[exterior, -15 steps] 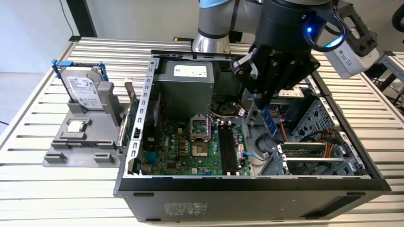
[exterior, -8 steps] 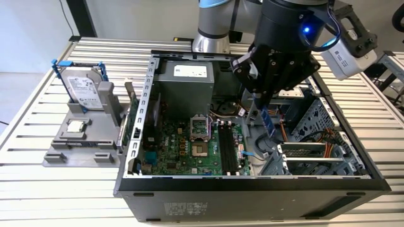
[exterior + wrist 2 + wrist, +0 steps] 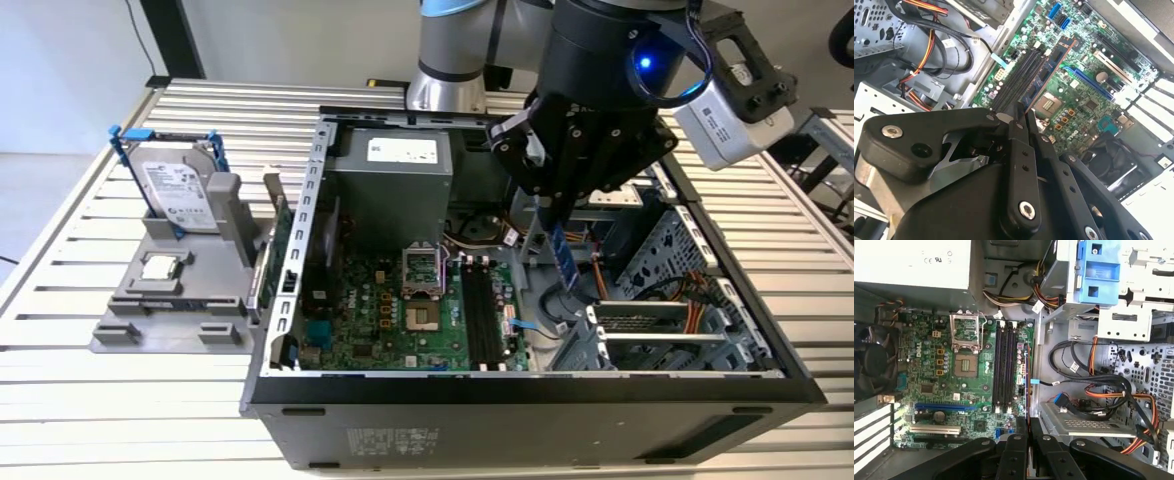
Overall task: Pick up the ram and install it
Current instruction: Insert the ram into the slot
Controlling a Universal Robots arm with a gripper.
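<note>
The black gripper [image 3: 551, 218] is in the upper middle of the exterior view, over the open computer case [image 3: 534, 420]. Its fingers are pinched tight on the ram [image 3: 566, 262], which hangs down near the long black slots [image 3: 486, 310]

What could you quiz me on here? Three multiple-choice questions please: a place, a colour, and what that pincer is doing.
1. Where is the hard drive?
A) standing in the grey holder outside the case
B) inside the case
C) on the floor

2. What colour is the motherboard?
A) red
B) green
C) white

3. The pincer is:
A) open, empty
B) shut on a cable
C) shut on the ram

Answers: A, it stands upright at the exterior view's left, beside the case. B, the board looks green in both wrist views. C, the thin stick sits between its fingers, above the board.
</note>
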